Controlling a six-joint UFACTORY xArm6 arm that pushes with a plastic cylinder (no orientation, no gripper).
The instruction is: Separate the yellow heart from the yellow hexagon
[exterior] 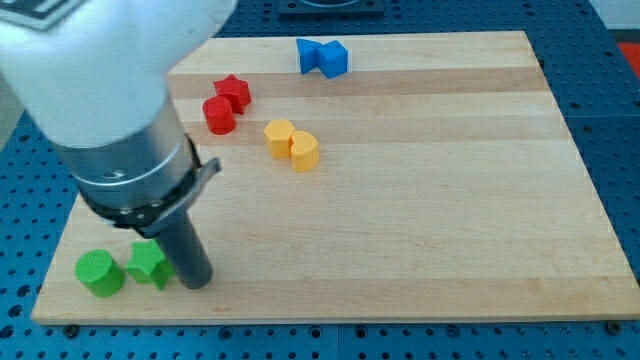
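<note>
Touching: yellow hexagon [280, 137] and yellow heart [304, 151]. My tip [196, 280] beside green star [148, 264]; pincer state: cannot tell.

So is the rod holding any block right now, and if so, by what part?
Nothing is held. My tip only stands beside the green star, on its right.

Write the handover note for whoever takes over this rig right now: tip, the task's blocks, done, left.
My tip rests at the board's lower left, touching the green star, beside the green cylinder, far from the task's blocks.
Yellow hexagon and yellow heart sit touching, up and right of the tip, heart on the view's right.
Done: nothing visible.
Left: reach the pair and push the heart away.
</note>
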